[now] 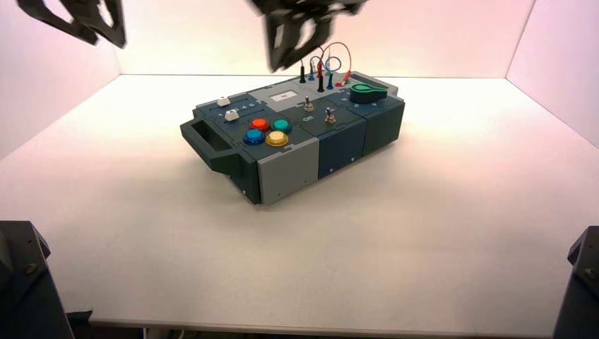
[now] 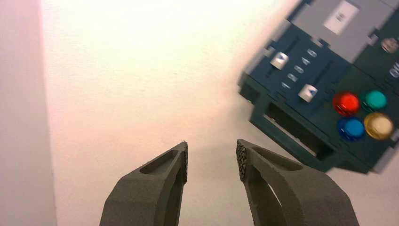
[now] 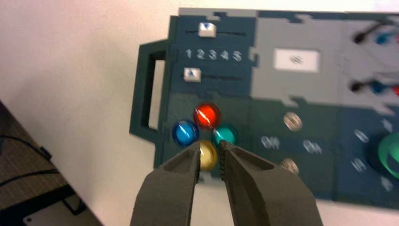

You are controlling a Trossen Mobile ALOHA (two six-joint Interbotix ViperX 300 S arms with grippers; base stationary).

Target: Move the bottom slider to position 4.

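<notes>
the bottom slider (image 3: 192, 74), a small white knob, sat at the handle end of its dark track, under numeral 1 of the printed row, with position 4 (image 3: 225, 55) further along toward the grey panel. just beside it were the red (image 3: 206, 116), blue, teal and yellow buttons. the right gripper (image 3: 208, 157) hung above the box (image 1: 282, 169), fingers narrowly parted, holding nothing. the left gripper (image 2: 211, 157) hovered off to the left over the white table (image 2: 141, 70), fingers apart and empty.
</notes>
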